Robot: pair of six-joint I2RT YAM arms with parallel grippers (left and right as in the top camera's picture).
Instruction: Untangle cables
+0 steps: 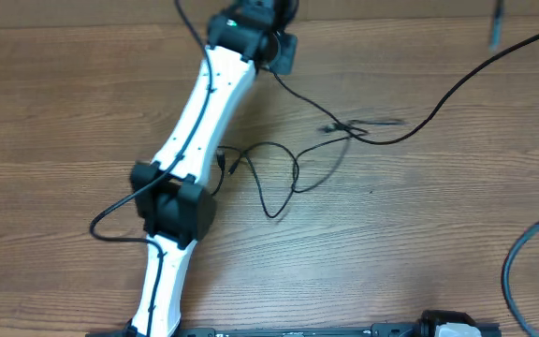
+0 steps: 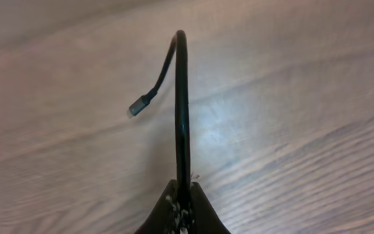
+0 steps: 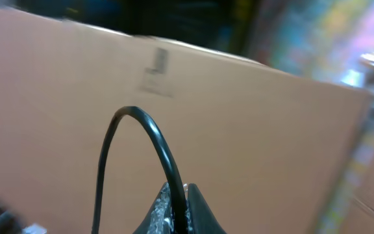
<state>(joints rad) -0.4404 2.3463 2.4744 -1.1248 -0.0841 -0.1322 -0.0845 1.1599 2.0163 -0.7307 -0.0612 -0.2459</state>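
In the left wrist view the left gripper [image 2: 182, 198] sits at the lower edge, its two dark fingers pressed together on one of the cables [image 2: 183, 117]. The wire stands up from the pinch as a smooth, glossy, round line, bends over at the top and comes down on the left to a small grey rectangular plug [image 2: 135, 108]. The plug hangs free above the table [image 2: 304, 130], a wood surface with long pale brown grain. In the right wrist view the right gripper [image 3: 177, 205] is also clamped on a black wire [image 3: 133, 111], a little thicker in look, which makes a narrow arch upward and then falls on the left side out of the picture. Behind it is a flat, matt brown cardboard panel [image 3: 252, 117], all blurred. From overhead, the white left arm [image 1: 197, 112] with black joints lies diagonally over the table, and its gripper is at the far edge, where a thin wire leaves it and runs toward the rest of the cables [image 1: 352, 132]. These rest on the wood near the middle of the table, right of the arm: loose open loops, one narrow V shape, and a small crossing where the strands meet, with small plug ends near it. From this crossing one strand rises in a long curve to the far right corner and goes out of the frame
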